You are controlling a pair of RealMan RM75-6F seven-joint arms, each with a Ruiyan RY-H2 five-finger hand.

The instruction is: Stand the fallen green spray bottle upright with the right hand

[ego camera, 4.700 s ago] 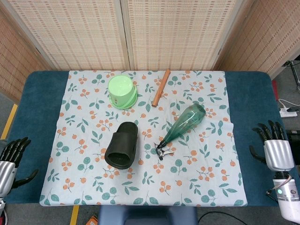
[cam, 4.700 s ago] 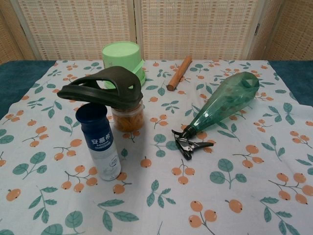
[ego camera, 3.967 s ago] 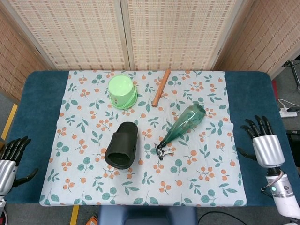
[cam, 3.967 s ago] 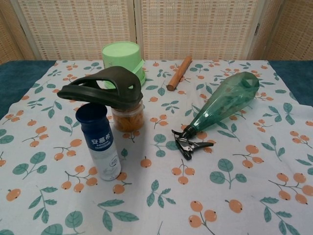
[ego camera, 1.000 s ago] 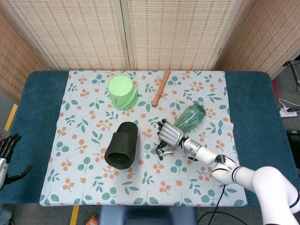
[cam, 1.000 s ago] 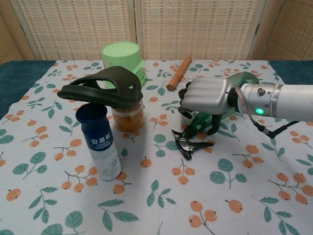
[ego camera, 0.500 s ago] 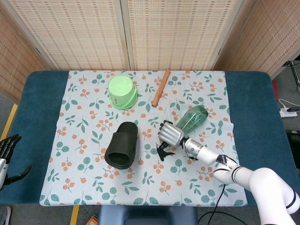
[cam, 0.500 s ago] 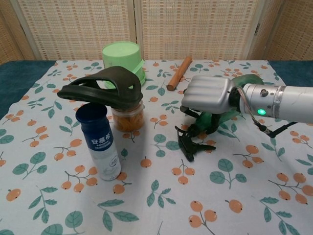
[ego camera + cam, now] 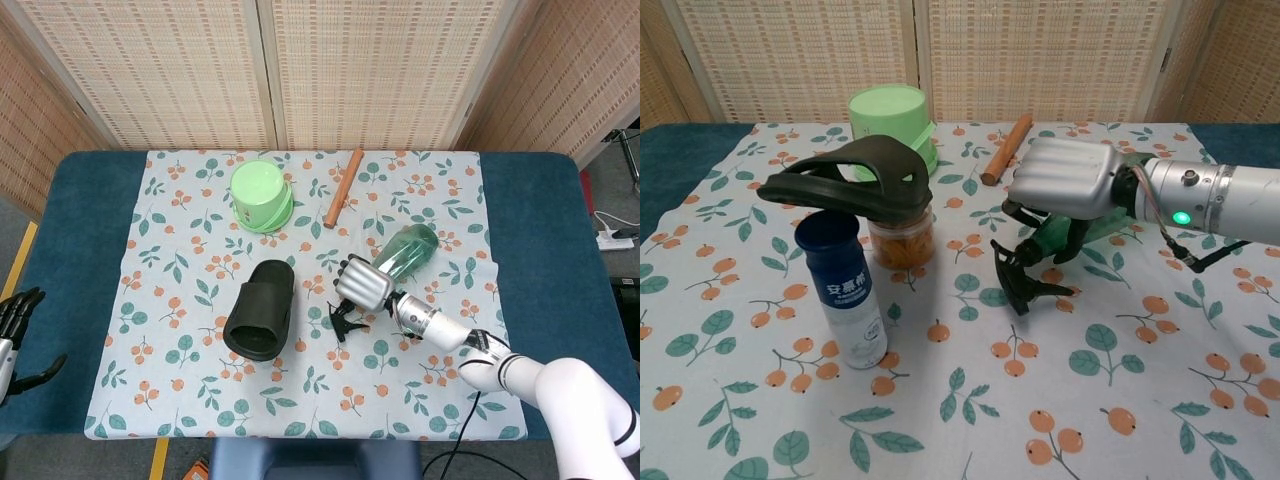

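Bottle gripped at the neck, lifting step in hand

Green spray bottle (image 9: 1080,228) lies tilted on the flowered cloth (image 9: 200,400), near its middle-right part. The right hand (image 9: 1065,190) holds it with fingers closed around the narrow neck, just above the black trigger head (image 9: 1020,282). I judge the raising is under way; next the hand must swing the wide base down onto the cloth. Blue table (image 9: 540,230) carries the cloth; woven screens (image 9: 370,70) stand behind.
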